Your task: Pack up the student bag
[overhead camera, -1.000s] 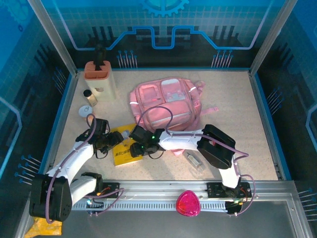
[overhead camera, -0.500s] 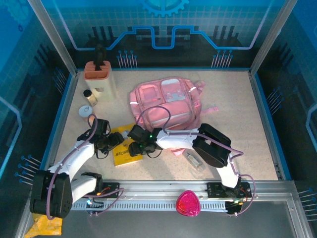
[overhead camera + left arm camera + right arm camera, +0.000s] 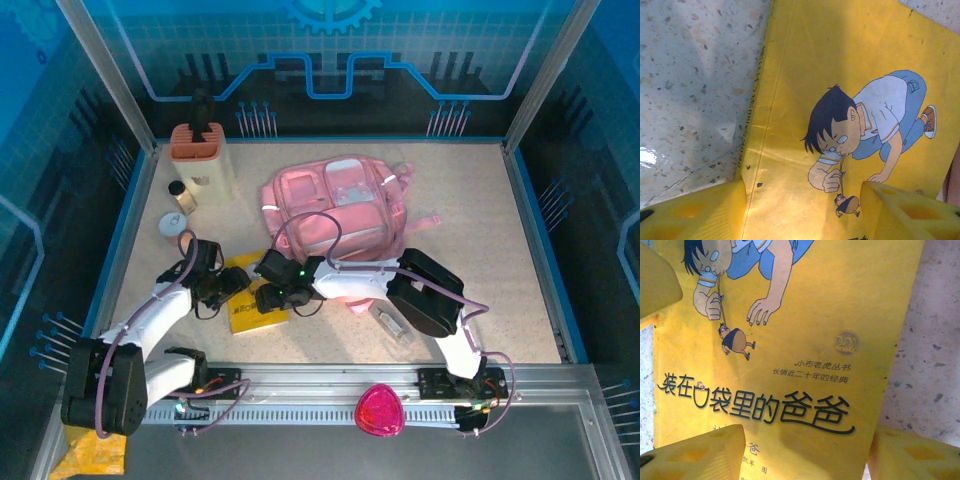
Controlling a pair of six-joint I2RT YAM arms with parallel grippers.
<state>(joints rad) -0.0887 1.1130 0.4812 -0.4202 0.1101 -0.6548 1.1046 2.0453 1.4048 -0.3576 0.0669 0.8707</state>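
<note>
My left fingers (image 3: 695,215) are spread wide, low over the yellow book (image 3: 805,75). One tip is by the book's edge. My right fingers (image 3: 695,455) are spread wide too, over the same book. One tip hangs past its side, above the table (image 3: 935,340). The pink bag (image 3: 335,205) lies flat, just beyond my right fingers.

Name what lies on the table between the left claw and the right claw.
A yellow picture book lies flat between the left claw and the right claw, as the top view shows.
</note>
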